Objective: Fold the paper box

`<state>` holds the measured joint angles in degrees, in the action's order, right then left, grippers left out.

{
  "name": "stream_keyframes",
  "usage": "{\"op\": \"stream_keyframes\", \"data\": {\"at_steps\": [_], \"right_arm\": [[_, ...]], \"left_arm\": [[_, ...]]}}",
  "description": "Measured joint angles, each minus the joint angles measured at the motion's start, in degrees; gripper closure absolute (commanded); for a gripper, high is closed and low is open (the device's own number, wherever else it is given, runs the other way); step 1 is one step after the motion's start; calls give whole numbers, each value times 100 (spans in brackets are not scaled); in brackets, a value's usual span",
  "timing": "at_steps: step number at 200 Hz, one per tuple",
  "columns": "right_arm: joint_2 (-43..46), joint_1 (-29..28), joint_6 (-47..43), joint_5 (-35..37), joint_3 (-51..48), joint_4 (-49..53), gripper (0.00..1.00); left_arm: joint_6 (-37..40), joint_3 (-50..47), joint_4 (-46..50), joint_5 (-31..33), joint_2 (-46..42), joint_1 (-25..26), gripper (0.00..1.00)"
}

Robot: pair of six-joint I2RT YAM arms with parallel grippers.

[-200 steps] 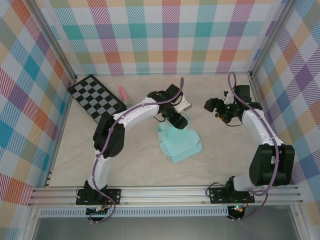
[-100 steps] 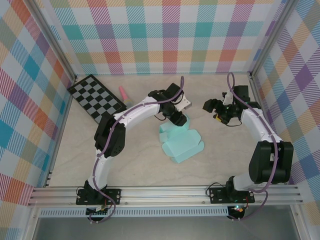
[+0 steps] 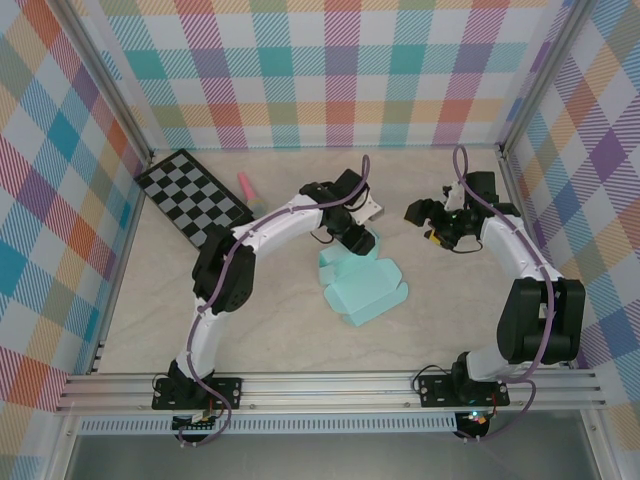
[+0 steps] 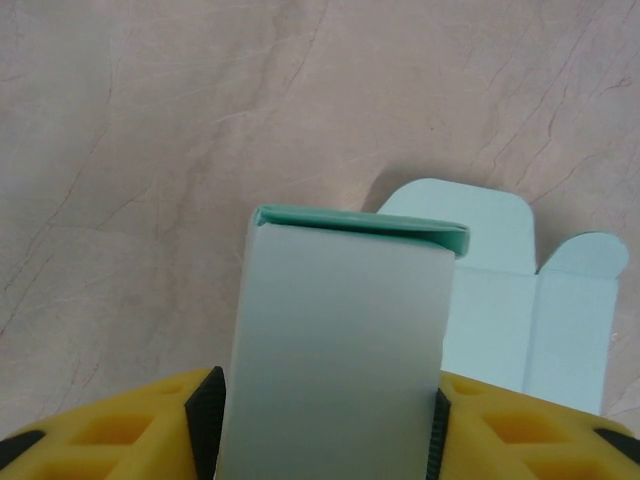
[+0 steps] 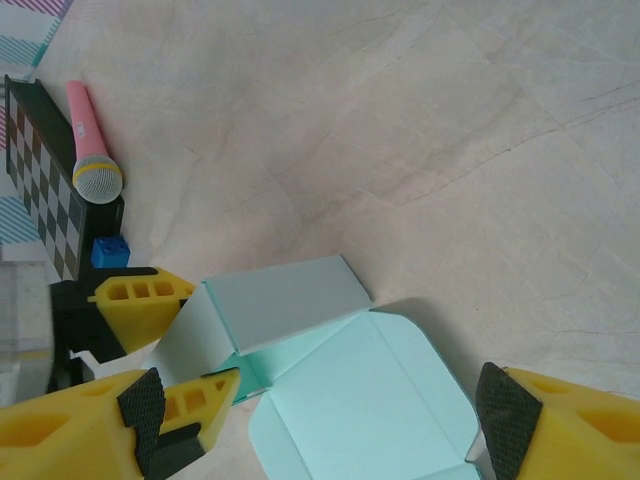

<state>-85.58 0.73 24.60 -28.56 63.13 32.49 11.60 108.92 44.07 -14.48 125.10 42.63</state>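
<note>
The paper box is pale mint card, partly folded, lying mid-table with flaps spread. My left gripper stands at its far end, shut on a raised panel. In the left wrist view that upright panel is clamped between both black pads, with open flaps behind. My right gripper hovers to the right of the box, apart from it. In the right wrist view it stands open above the flat flaps of the box, and the left gripper holds the raised panel.
A checkerboard leans at the back left, with a pink microphone beside it. The right wrist view shows the microphone, the board and a small blue cube. Plaid walls enclose the table.
The left jaws have closed in on the box's raised panel. Both arms have barely moved, and the right gripper stays open.
</note>
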Motion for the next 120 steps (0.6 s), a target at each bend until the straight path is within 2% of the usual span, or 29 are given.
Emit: {"op": "stream_keyframes", "data": {"at_steps": [51, 74, 103, 120], "right_arm": [[0, 0, -2, -11, 0, 0, 16], [-9, 0, -2, -48, 0, 15, 17], [-33, 0, 52, -48, 79, 240, 19], [-4, 0, 396, -105, 197, 356, 20]], "left_arm": [[7, 46, 11, -4, 44, 4, 58], [-59, 85, 74, 59, 44, 4, 57], [-422, 155, 2, 199, 42, -7, 56], [-800, 160, -125, 310, 31, -59, 57]]}}
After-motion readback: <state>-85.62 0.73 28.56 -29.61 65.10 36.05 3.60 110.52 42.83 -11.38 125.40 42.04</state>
